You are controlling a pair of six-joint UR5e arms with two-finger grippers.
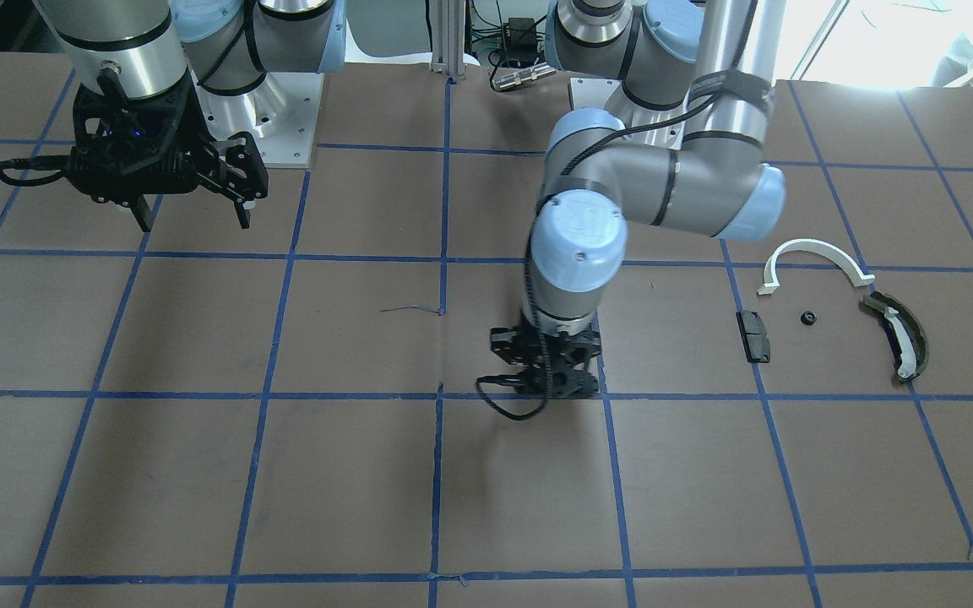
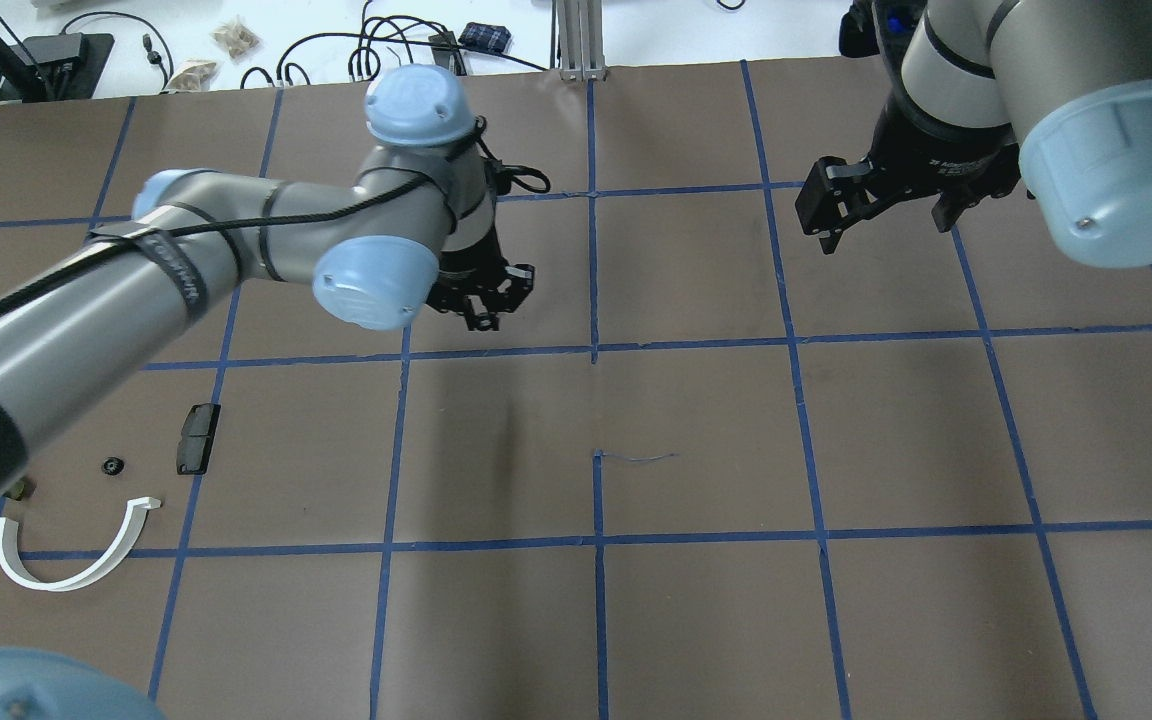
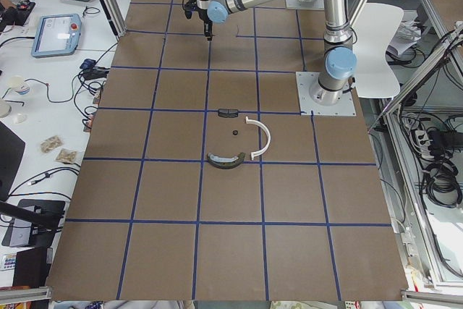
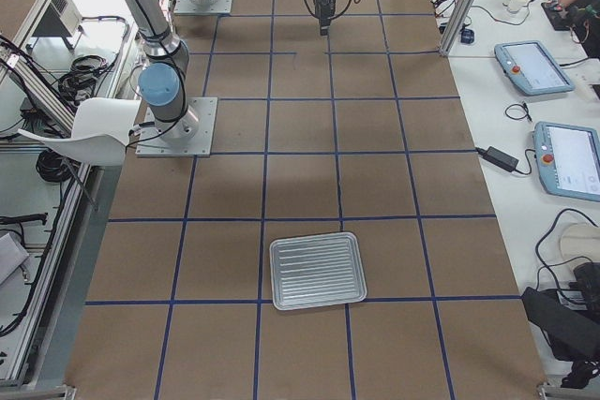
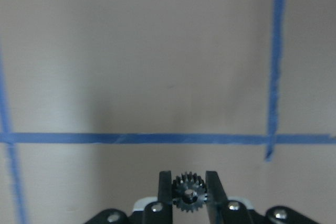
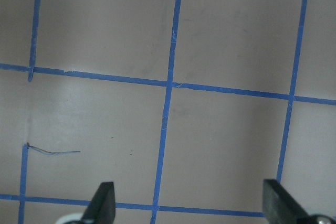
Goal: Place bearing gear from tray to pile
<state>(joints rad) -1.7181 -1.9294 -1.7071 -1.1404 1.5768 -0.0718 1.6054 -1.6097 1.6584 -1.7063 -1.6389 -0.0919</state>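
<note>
My left gripper (image 5: 189,178) is shut on a small dark toothed bearing gear (image 5: 189,195), held between its fingertips above bare brown table. In the front view the left gripper (image 1: 546,380) is near the table's middle, well apart from the pile. The pile is a white half-ring arc (image 1: 816,251), a black rectangular block (image 1: 754,336), a dark olive curved piece (image 1: 900,332) and a small black round part (image 1: 807,318). The metal tray (image 4: 319,271) shows only in the right side view and looks empty. My right gripper (image 1: 195,215) is open and empty.
The table is brown with a grid of blue tape lines (image 2: 594,350). A thin loose thread (image 2: 636,458) lies near the middle. The left arm's elbow (image 1: 706,190) hangs above the table between its gripper and the pile. Cables and devices (image 2: 416,50) lie beyond the far edge.
</note>
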